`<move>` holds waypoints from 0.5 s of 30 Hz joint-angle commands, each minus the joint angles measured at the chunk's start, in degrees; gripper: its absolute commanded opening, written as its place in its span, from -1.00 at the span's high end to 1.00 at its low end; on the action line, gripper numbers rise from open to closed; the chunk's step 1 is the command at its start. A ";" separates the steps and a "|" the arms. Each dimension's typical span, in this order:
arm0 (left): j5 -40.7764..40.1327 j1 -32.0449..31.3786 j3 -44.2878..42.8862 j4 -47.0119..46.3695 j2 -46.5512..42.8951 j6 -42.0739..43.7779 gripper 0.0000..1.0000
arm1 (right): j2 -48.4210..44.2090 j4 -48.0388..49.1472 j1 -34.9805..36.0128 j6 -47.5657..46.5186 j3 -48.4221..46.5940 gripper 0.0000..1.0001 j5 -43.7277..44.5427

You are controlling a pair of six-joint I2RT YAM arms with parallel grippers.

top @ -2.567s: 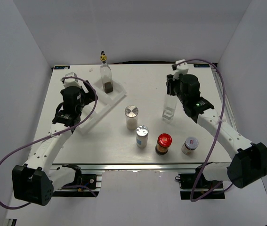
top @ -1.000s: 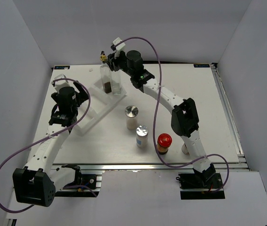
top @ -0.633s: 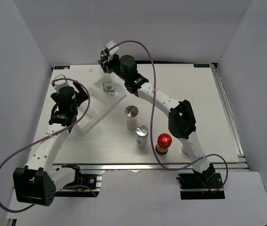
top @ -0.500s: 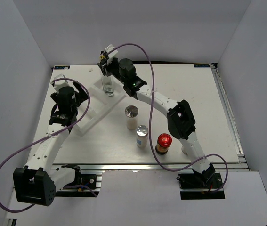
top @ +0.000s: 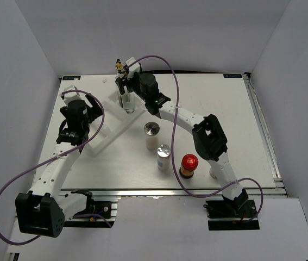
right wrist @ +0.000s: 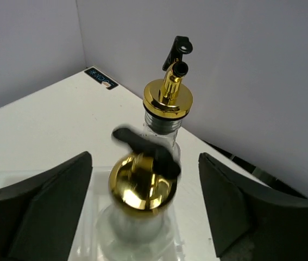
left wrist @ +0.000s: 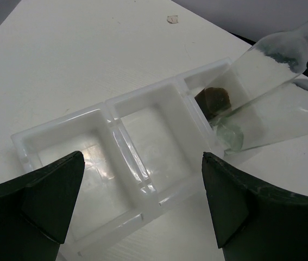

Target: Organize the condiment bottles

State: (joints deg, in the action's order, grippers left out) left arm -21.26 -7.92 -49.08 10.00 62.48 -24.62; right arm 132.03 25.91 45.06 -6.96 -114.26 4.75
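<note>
At the left, the left claw (left wrist: 143, 163) hangs wide open and holds nothing. It is well above the bare compartments of the white rack (left wrist: 110, 106), which lies at the far left of the worktop (top: 240, 125).

At the rack's far end stand both cruets. The far cruet (right wrist: 168, 103), with brown dregs at its base, sits in the end compartment. The near cruet (right wrist: 140, 187) stands just beside it on the near side. From the left wrist view I cannot tell whether its base rests inside that same compartment or on the rack's edge.

The right claw (right wrist: 144, 157) has reached across from the right and is level around this near cruet's neck. Its jaws are parted, with a gap showing on each side of the gold cap, so it grips nothing. The cruet's long axis is upright and runs straight down between the fingers. The safest exit is probably a straight lift along that axis, as a sideways pull could catch the black pourer lever or knock the far cruet.

To the right, mid-worktop, the two shakers (top: 151, 135) stand upright and untouched, well apart from the rack. Further right and nearer stands the red-lidded jar (top: 189, 165). Only a sliver of the white-lidded jar (top: 214, 173) shows behind the right arm. The right arm looks nearer to all four.
</note>
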 commanded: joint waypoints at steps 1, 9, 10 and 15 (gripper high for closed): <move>3.50 0.45 0.83 -1.30 -0.34 0.98 -0.96 | -6.59 5.38 0.38 0.28 1.40 -0.78 1.40; 6.92 0.37 1.53 -1.83 -1.74 2.56 -0.96 | -13.88 -2.09 0.38 2.39 5.52 -0.79 1.75; 7.28 0.45 1.53 -1.65 -1.92 2.65 -0.96 | -14.95 -3.66 0.38 2.91 6.41 -0.79 1.92; 11.49 0.36 2.15 -2.26 -3.50 2.65 -0.96 | -22.93 -7.98 0.38 3.80 14.47 -0.79 2.63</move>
State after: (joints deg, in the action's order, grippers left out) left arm -13.78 -7.92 -47.44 8.97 61.43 -22.70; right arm 114.78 20.14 45.12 -4.51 -103.85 6.04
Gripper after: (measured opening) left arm 0.978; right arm 0.895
